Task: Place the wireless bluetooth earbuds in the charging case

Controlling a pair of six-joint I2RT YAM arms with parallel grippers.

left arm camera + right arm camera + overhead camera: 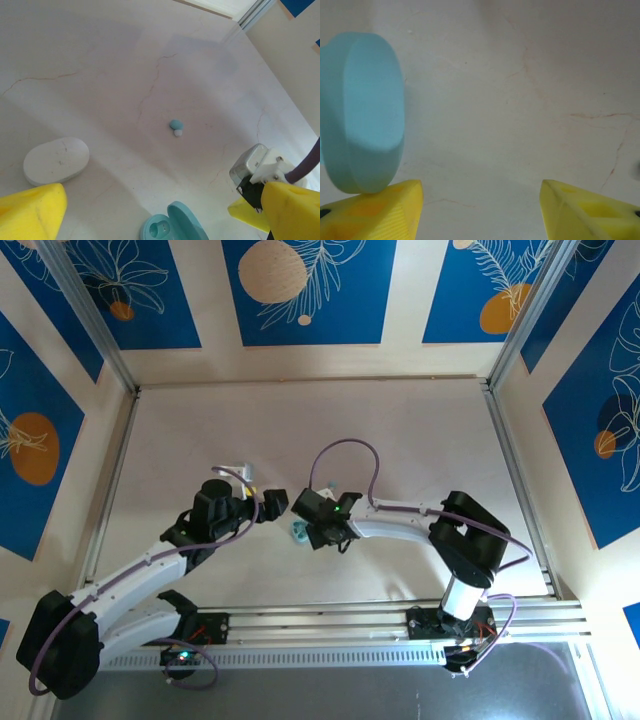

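Looking down past the left jaws, spread wide, found a pale blue earbud [176, 124] with a small white part [178, 133] mid-frame on the desk [100, 60]. Noted the open blue case [182, 225] bottom centre, white case [56, 161] lower left. Saw right jaws apart, bare desk between, blue case at frame left.

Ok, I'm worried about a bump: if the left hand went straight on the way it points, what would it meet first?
Likely the open blue case, lying on the table just ahead between its spread fingers. Further on sits a blue earbud. Depth is unclear.
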